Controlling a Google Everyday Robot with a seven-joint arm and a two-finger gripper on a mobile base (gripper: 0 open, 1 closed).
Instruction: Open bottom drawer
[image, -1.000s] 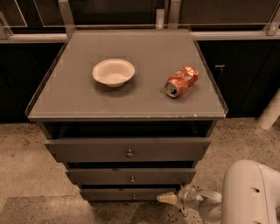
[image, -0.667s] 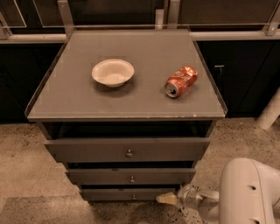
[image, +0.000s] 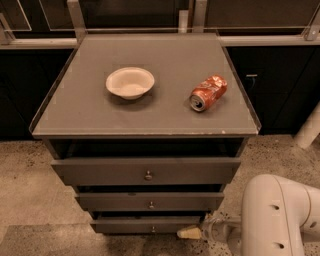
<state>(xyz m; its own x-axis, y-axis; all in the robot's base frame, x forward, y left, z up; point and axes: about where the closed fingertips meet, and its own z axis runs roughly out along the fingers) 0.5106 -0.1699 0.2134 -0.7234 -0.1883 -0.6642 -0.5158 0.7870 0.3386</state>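
Camera view: my gripper (image: 191, 233) low at the foot of the grey cabinet (image: 165, 117), by the bottom drawer (image: 145, 225).
Nearest, my pale arm (image: 280, 215) fills the corner to the cabinet's right, and the gripper reaches from it to the right end of the bottom drawer's slim front; whether it is apart or together I cannot tell. The drawer's small knob (image: 153, 229) sits mid-front, left of the gripper. Above come the middle drawer (image: 120, 202) and the top drawer (image: 100, 171). On the cabinet's top, a white bowl (image: 130, 82) stands left and a dented red can (image: 208, 93) lies on its side right.
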